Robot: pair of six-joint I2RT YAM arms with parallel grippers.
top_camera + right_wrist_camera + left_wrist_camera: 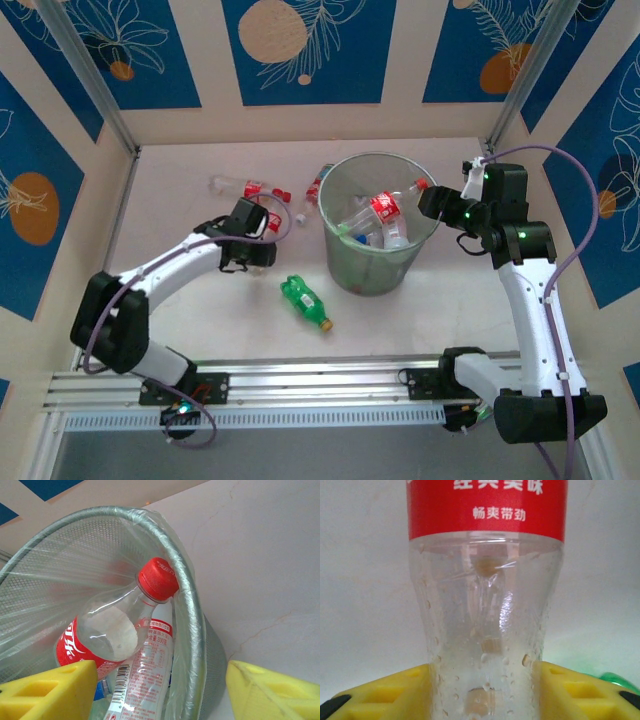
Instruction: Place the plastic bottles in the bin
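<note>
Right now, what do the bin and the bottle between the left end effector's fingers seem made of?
Bin: fine grey mesh, probably metal, lined with a thin clear bag, likely plastic, wrinkled and shiny. Bottle: thin clear plastic, glossy, creased below its red label, droplets on the wall.

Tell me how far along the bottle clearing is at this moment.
Done: several bottles lie in the bin. In hand: the left fingers pinch a red-labelled bottle; the right fingers stand open by the bin. Left: the green bottle, a clear bottle at the back and a second bottle beside the bin.
</note>
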